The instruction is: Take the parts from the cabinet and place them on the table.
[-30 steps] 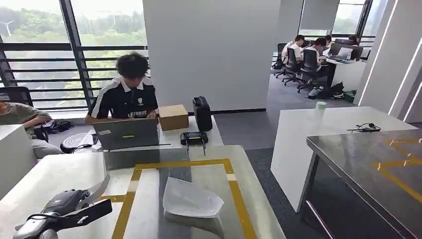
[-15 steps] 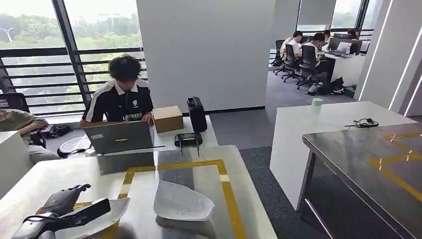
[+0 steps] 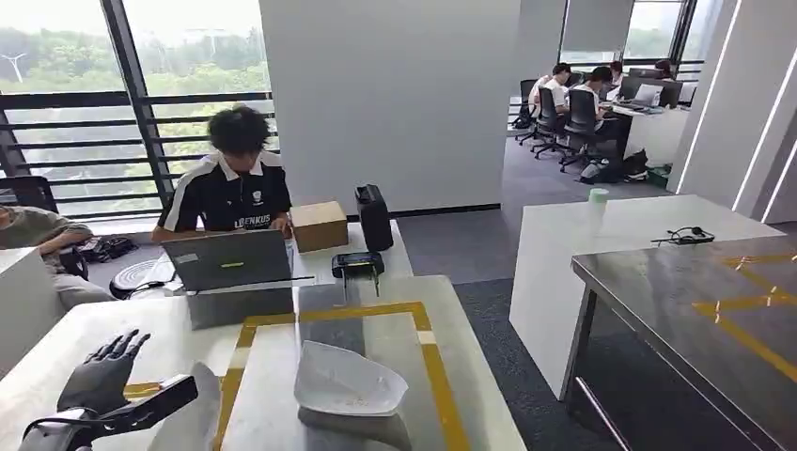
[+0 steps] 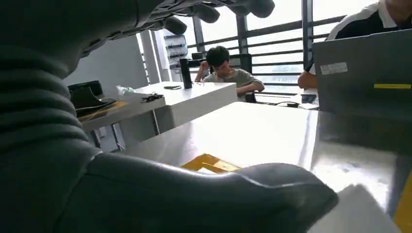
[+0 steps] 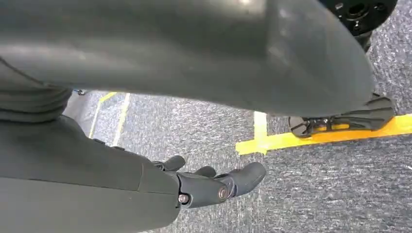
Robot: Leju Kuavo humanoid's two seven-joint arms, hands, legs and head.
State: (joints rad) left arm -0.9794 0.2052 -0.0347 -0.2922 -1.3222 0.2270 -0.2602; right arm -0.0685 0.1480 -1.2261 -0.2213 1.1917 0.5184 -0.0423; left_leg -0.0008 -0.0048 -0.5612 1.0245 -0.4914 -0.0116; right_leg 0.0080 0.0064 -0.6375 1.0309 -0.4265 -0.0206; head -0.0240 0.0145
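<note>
Two white shell-shaped parts lie on the steel table [image 3: 467, 324]. One part [image 3: 349, 380] sits inside the yellow tape rectangle. The other part [image 3: 191, 422] lies at the tape's left edge, right beside my left hand [image 3: 105, 376]. That hand stands with fingers spread upward and holds nothing; its thumb reaches toward the part. In the left wrist view the thumb [image 4: 228, 194] hovers near a white part corner [image 4: 362, 213]. My right hand [image 5: 214, 187] hangs over grey carpet, fingers loosely extended, empty.
A person [image 3: 235, 183] works at a laptop [image 3: 230, 261] just beyond the table's far edge, with a cardboard box [image 3: 320, 225] and a black device [image 3: 357, 264] nearby. A second steel table [image 3: 695, 301] and a white table [image 3: 620, 225] stand to the right across a carpeted aisle.
My left hand has spread its fingers and let go of the white part, which now lies on the table beside the yellow tape. The camera shifted slightly.
</note>
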